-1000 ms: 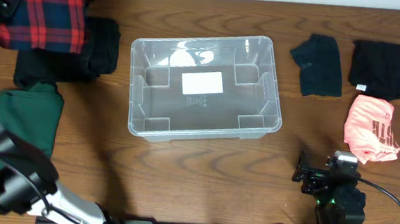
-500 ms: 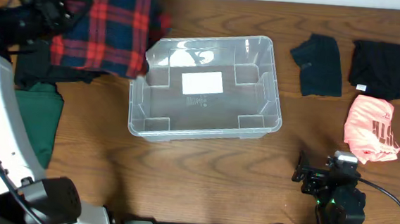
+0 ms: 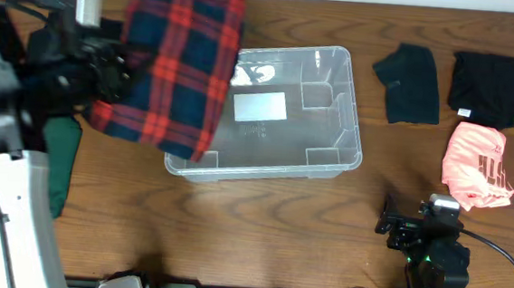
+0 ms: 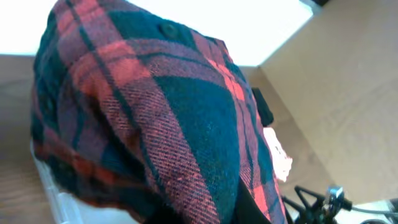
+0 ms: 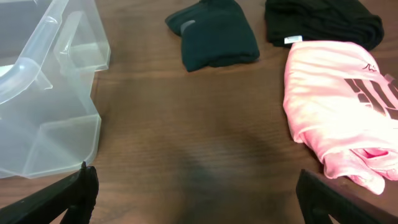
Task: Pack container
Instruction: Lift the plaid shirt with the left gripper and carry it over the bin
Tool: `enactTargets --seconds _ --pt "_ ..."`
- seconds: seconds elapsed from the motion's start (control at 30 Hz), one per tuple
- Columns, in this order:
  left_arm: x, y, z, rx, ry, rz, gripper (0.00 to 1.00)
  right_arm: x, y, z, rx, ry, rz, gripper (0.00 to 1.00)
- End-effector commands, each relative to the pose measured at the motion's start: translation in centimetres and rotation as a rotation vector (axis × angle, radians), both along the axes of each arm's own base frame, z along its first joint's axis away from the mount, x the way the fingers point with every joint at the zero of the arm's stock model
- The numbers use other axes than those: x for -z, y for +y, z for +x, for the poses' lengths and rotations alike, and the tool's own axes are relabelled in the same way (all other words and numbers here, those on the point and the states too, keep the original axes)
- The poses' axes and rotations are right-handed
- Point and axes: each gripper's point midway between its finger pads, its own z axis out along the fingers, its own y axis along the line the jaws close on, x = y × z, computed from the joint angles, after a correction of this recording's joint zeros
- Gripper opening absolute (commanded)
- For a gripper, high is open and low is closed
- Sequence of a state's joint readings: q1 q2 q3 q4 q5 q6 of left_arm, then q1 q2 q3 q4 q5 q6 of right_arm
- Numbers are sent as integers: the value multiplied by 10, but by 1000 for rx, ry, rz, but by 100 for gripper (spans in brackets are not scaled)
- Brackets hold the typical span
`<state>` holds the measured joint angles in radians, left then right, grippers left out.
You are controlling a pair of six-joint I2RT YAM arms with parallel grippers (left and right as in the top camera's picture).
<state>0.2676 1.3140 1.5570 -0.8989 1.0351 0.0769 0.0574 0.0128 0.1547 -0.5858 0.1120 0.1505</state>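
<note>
Clearly, the plaid shirt [image 3: 176,66] is held up by the left gripper [image 3: 112,72]. Its fingers are covered by the cloth, so the opening cannot be seen directly. Because the shirt hangs free above the table [image 3: 260,235], the gripper is judged to be closed on it.

The container [image 3: 326,131] is placed in the middle of the table, to the right of this gripper and lower than it. Its long axis runs from left to right in the overhead view. The left end of the container is already covered by the hanging shirt, so only a short move to the right and then downward is judged to be needed.

Nothing is seen inside the container where it is visible; only the white label [image 3: 260,105] on its base is shown.

The right gripper [image 5: 196,177] is opened wide and nothing is held between its fingers. It is kept low near the front edge, just beside the pink garment [image 3: 478,164], and the left arm is much nearer to the container.

Two dark garments [image 3: 408,82] are laid at the far right, and a green garment [image 3: 59,153] at the left.
</note>
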Motion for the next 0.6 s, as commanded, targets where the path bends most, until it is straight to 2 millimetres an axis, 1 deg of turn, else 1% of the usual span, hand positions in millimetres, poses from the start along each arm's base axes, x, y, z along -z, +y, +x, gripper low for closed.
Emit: enactTargets --seconds 0.0,0.13,0.27,0.37,0.47,0.57 --pt "28 -12 -3 43 28 -12 6 1 1 0 1 2 10 99" --pt "55 -21 -5 72 62 -20 6 1 1 0 1 2 10 99" --pt "75 -39 -2 104 94 -55 6 1 1 0 1 2 11 99" --pt "89 -55 8 98 117 -95 6 1 1 0 1 2 10 99" --pt "105 -61 21 30 130 -100 6 1 1 0 1 2 10 99" --pt "108 -70 29 21 103 -142 6 1 1 0 1 2 10 99"
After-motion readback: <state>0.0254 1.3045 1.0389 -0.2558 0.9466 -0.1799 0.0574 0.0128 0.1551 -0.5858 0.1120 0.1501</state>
